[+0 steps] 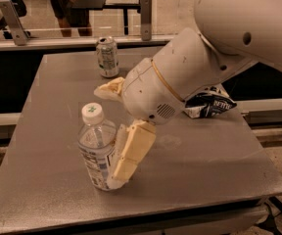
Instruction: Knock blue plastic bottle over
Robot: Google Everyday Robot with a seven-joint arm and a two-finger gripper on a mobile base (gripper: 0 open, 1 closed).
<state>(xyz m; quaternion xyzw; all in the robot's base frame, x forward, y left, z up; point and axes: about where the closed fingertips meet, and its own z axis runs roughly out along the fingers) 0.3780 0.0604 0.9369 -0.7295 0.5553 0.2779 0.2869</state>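
Note:
The blue plastic bottle (96, 148), clear with a white cap and a white-and-blue label, stands upright near the front left of the grey table (43, 190). My gripper (108, 131) is open, with the jaws spread wide. Its near finger (133, 151) is in front of the bottle's right side. Its far finger (109, 88) points left just behind the cap. The large white arm reaches in from the upper right.
A silver-green drink can (107, 57) stands at the table's back edge. A dark blue snack bag (209, 105) lies at the right, partly hidden by the arm. A rail, table legs and people's legs are behind the table.

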